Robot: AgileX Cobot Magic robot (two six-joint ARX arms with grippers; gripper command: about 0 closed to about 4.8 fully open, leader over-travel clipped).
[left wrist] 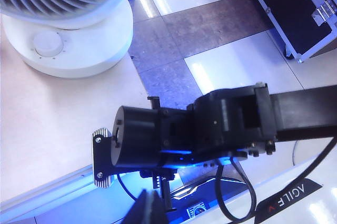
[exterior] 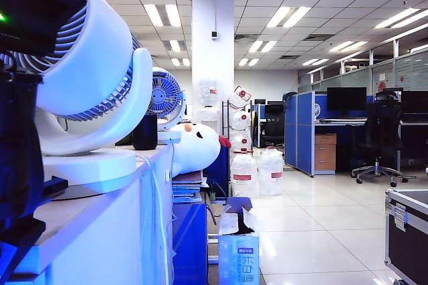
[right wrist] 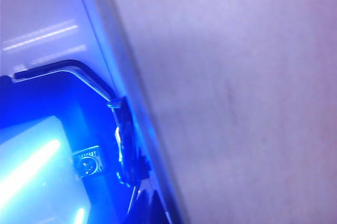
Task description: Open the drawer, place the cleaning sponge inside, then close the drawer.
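The cleaning sponge is out of view in every frame, and I cannot make out the drawer for sure. The right wrist view, lit blue, shows a pale panel edge point(right wrist: 131, 108) with a thin bent metal bar point(right wrist: 79, 71) beside it. My right gripper point(right wrist: 155, 211) is shut, its dark tips pressed together close against that edge, with nothing visible between them. My left gripper point(left wrist: 150, 209) is shut and empty, hanging over the table's front edge point(left wrist: 47, 190). The right arm's black wrist point(left wrist: 210, 124) crosses just beyond the left gripper, reaching past the tabletop's side.
A large white fan point(exterior: 93, 77) stands on the tabletop, its round base point(left wrist: 68, 45) well away from the left gripper. Behind it are a second fan point(exterior: 164, 94), a black cylinder point(exterior: 144, 131) and a snowman plush point(exterior: 197, 148). A black flight case point(left wrist: 295, 8) and a carton point(exterior: 239, 245) sit on the floor.
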